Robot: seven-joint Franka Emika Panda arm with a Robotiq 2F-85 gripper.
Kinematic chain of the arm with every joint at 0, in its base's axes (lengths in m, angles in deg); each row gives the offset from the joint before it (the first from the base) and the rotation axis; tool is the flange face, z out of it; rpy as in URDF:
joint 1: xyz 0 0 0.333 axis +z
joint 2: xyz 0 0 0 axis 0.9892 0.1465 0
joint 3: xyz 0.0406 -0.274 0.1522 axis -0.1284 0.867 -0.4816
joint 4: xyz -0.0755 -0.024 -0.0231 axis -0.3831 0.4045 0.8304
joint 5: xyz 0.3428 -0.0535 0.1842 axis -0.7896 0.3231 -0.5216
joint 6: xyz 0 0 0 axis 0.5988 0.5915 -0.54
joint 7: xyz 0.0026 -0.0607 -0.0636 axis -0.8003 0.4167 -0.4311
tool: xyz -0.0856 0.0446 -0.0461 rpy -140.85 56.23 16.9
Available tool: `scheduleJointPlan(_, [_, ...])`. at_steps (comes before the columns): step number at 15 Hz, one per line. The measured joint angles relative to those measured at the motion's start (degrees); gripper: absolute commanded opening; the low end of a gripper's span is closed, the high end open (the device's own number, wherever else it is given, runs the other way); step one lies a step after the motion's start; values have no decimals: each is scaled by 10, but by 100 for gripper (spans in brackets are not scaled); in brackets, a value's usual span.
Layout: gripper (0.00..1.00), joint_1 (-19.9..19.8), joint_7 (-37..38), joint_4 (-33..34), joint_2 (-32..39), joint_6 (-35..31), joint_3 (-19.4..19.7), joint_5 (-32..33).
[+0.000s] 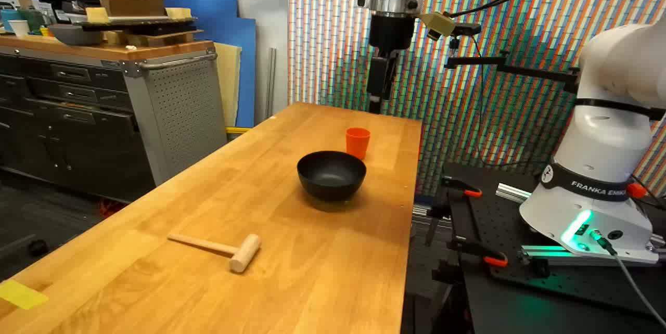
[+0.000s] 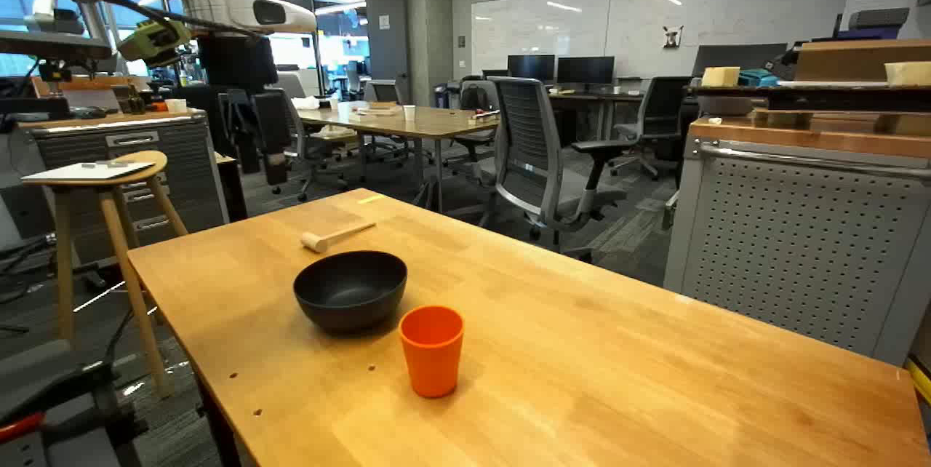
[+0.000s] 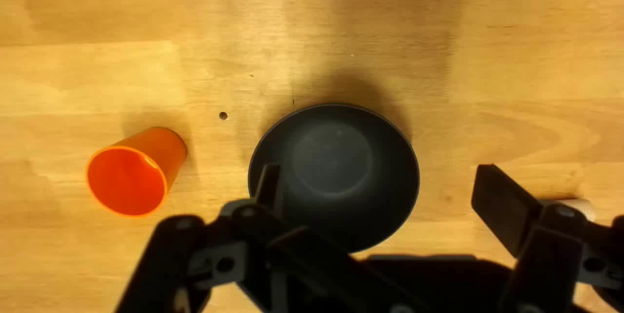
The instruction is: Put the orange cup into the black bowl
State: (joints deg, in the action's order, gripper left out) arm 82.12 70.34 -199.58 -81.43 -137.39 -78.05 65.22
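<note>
My hand [image 3: 382, 193] is nearest the lens in the wrist view, its two dark fingers [image 3: 502, 208] spread wide apart. One of them hides part of the black bowl [image 3: 336, 157], which sits upright on the wooden tabletop [image 3: 512, 84], the paler round of its floor showing. The orange cup [image 3: 141, 171] stands mouth up beside it on the tabletop, outside the bowl and a little apart from it. In both exterior views I hang well above the tabletop, fingers pointing down, clear of cup and bowl alike. A wooden mallet [image 1: 244, 254] lies on the opposite side of the bowl from the cup, its pale end just showing past my other finger in the wrist view. Small dark holes [image 3: 223, 115] pit the tabletop. In an exterior view, a strip of yellow tape [image 1: 23, 294] lies by the tabletop's edge, and a green light shines on my white base [image 1: 598, 217].
</note>
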Motion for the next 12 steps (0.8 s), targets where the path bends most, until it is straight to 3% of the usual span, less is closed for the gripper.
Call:
scheduleJointPlan(9, [100, 0, 0, -1, 1, -2, 0, 0])
scheduleJointPlan(12, [100, -7, 0, -3, 20, -51, 10, 4])
